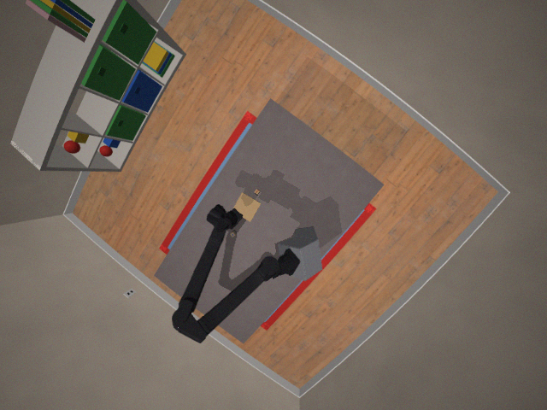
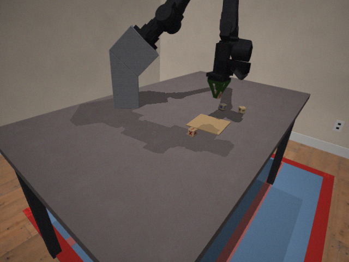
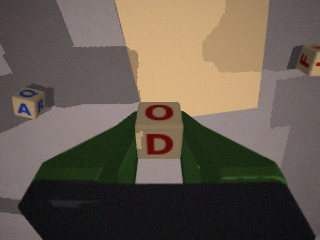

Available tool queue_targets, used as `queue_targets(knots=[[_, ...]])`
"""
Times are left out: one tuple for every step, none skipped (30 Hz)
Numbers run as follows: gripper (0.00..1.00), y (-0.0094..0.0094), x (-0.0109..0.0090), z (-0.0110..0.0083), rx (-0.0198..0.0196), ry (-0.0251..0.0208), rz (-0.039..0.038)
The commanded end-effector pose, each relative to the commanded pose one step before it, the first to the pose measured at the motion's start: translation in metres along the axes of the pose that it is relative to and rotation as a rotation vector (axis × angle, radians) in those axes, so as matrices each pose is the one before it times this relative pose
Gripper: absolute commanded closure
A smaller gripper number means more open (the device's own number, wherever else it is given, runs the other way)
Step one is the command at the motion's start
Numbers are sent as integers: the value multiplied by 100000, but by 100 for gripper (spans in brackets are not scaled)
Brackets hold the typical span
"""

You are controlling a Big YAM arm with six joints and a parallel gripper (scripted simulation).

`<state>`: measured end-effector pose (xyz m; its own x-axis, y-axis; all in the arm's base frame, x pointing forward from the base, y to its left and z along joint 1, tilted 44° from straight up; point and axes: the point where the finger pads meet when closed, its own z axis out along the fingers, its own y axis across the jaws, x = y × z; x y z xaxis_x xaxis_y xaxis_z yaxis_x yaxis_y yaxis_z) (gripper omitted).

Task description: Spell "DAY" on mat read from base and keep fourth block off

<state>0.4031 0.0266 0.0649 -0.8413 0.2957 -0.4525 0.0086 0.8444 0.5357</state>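
Observation:
My gripper [image 2: 217, 95] [image 3: 159, 119] is shut on a block [image 3: 159, 145] showing a red D on one face and a red O on another, held above the table. The tan mat [image 1: 249, 212] [image 2: 201, 121] [image 3: 175, 60] lies flat ahead in the wrist view. A blue-lettered block [image 3: 29, 102] shows A and what looks like Q, left of the mat. A red-lettered block [image 3: 311, 62] shows F at the right. In the exterior view, a block with a red X [image 2: 192, 131] lies beside the mat. Two more blocks, one blue-lettered [image 2: 222, 106] and one with unreadable letters [image 2: 242, 109], lie beyond it.
The grey pedestal [image 1: 308, 255] [image 2: 125, 81] carries the arm on the grey table [image 1: 282, 132] [image 2: 140, 191]. In the top view, the arm hides part of the area beside the mat. The shelf [image 1: 48, 79] stands away from the table.

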Motion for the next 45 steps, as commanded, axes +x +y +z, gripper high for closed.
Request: queue_targets(knots=[[80,-232,-1128,-347,151,-1140,-6018],[80,-13,-1,0,77,-9,0],[80,4,-43,0,-14,-165,-104],[80,6,-48,13,-27,-188,-135],[80,0,22,87,-37,67,-68],[80,52,-7,155,-126,-52,-315],[80,197,-145,152,-294,-557,-867],[80,272,51,236,-334,190,-679],[80,196,90,247,-184,317,-420],[80,-33,20,186,168,8,16],[80,-7,28,230,13,30,828],[80,-5,35,275,-3,38,1426],[80,-7,39,316,-3,44,34],[80,0,0,0,0,0,0],[80,0,0,0,0,0,0],[80,-8,44,356,-2,50,35],[80,-9,49,392,-2,55,41],[80,-9,53,424,-1,59,44],[80,-10,56,450,0,63,46],[80,-11,58,472,1,66,47],[80,-11,59,488,2,68,48],[80,-12,60,498,3,69,48],[80,-12,60,502,4,69,47],[80,-12,59,501,5,68,46],[80,-12,58,493,6,67,44],[80,-12,55,480,7,64,42],[80,-11,53,462,7,61,40],[80,-11,49,438,7,57,37],[80,-10,45,410,7,53,33],[80,-9,41,377,7,48,30],[80,0,0,0,0,0,0],[80,0,0,0,0,0,0],[80,-3,14,341,-2,10,6],[80,-2,12,302,-2,7,7],[80,-2,9,261,-1,6,6],[80,-2,9,219,-2,5,5],[80,-1,6,176,-1,4,4],[80,6,7,135,-43,15,3],[80,7,6,97,-45,15,2],[80,3,4,62,-23,8,1],[80,0,14,33,-15,23,10],[80,-250,105,-84,313,22,517],[80,-94,-42,-173,218,-49,344],[80,104,-149,-147,-86,-337,-148],[80,17,-17,-13,-40,-41,-26]])
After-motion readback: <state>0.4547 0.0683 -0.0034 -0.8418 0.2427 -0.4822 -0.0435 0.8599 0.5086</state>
